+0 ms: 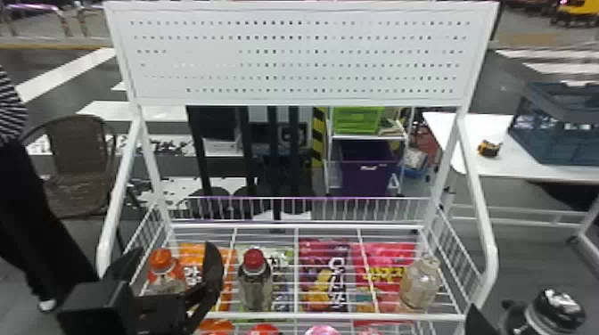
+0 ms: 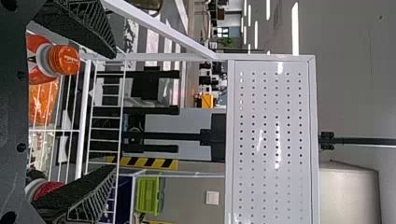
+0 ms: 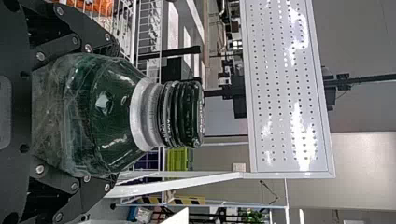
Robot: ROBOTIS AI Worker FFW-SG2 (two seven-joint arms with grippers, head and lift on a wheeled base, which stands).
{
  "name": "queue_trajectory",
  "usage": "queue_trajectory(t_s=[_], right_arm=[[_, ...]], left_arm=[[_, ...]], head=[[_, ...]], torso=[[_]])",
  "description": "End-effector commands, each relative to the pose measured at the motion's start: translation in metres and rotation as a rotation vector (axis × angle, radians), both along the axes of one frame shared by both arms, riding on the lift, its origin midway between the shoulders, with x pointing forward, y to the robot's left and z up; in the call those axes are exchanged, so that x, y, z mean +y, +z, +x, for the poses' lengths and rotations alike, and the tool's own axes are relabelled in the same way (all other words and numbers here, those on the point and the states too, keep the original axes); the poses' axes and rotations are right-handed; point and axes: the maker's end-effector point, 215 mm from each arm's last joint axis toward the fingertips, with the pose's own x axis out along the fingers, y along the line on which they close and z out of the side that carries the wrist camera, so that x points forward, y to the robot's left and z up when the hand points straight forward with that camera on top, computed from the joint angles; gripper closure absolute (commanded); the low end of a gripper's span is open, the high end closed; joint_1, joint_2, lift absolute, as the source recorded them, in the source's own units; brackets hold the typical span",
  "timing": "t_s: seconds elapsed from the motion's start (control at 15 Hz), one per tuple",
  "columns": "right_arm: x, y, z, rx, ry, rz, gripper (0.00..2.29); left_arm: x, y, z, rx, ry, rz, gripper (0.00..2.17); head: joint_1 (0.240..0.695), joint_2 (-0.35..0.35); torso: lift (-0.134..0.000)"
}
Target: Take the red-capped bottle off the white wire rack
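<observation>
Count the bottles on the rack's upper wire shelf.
3: orange-capped bottle at the left, red-capped bottle left of centre, pale-capped bottle at the right. The left end effector blocks part of the shelf, so others may be hidden.

At left stood 1 brown chair [image 1: 79, 149]; at right, 1 white table [image 1: 481, 169] bore 1 dark crate [image 1: 559, 133]. Between them, 1 green container [image 1: 356, 120] sat above 1 purple bin [image 1: 367, 171]. 1 orange-capped bottle [image 1: 160, 260] occupied the foreground.
</observation>
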Motion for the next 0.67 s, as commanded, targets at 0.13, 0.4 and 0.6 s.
queue_trajectory(t_s=[0.13, 0.4, 0.6], right_arm=[[-0.0004, -0.0022, -0.0008, 0.003, -0.001, 0.001, 0.51], [-0.0001, 0.0006, -0.0009, -0.003, -0.001, 0.000, 0.51], [0.0000, 0.0010, -0.0012, -0.003, 0.000, 0.001, 0.51]], left_arm=[[-0.0005, 0.0009, -0.0005, 0.000, -0.001, -0.001, 0.04], [-0.0007, -0.0035, -0.0007, 0.018, -0.001, 0.005, 0.04], [-0.0065, -0.0037, -0.0017, 0.018, -0.011, 0.002, 0.04]], head=[[0.499, 0.000], [0.499, 0.000], [0.499, 0.000]], torso=[[0.000], [0.000], [0.000]])
